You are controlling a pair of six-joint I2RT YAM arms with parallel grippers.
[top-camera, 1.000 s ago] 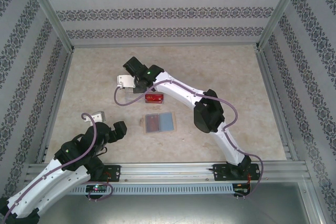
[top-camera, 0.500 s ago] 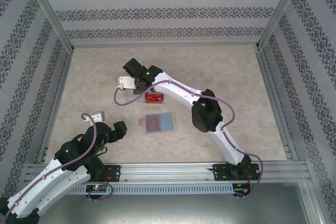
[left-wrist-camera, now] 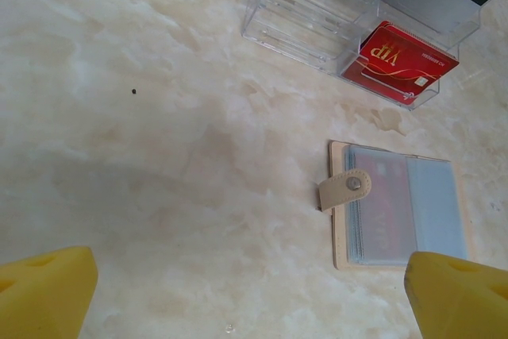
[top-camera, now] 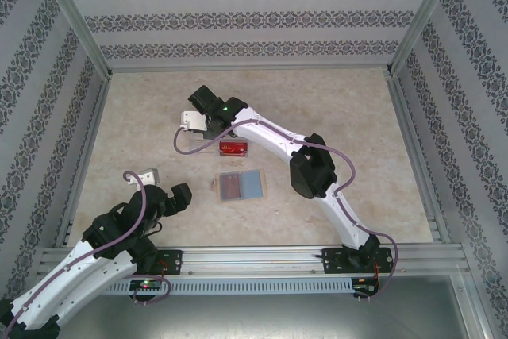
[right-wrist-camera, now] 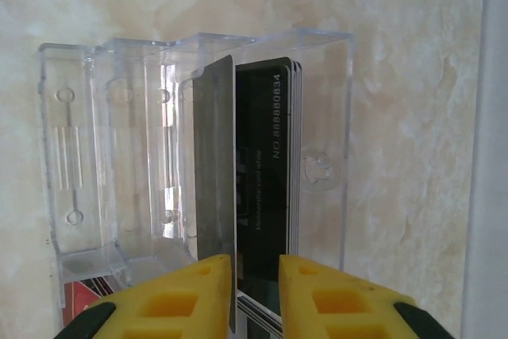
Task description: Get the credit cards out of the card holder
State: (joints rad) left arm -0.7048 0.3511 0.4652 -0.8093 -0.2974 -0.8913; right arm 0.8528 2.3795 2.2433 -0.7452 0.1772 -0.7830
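Right gripper (right-wrist-camera: 255, 275): jaws parted narrowly, grey card (right-wrist-camera: 214, 164) between them, standing in clear tray (right-wrist-camera: 79, 156). Left gripper (left-wrist-camera: 252, 291): jaws wide, empty, above surface (left-wrist-camera: 159, 117); tan card holder (left-wrist-camera: 343, 190) near.

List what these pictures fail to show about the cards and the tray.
Left wrist view: the clear tray is cut off by the top edge.
Left wrist view: cloudy sleeves blur the credit cards in the card holder; count unclear.
Right wrist view: the right gripper's fingers cover the grey card's lower end; seated or not, unclear.
Top external view: red card's print too small.
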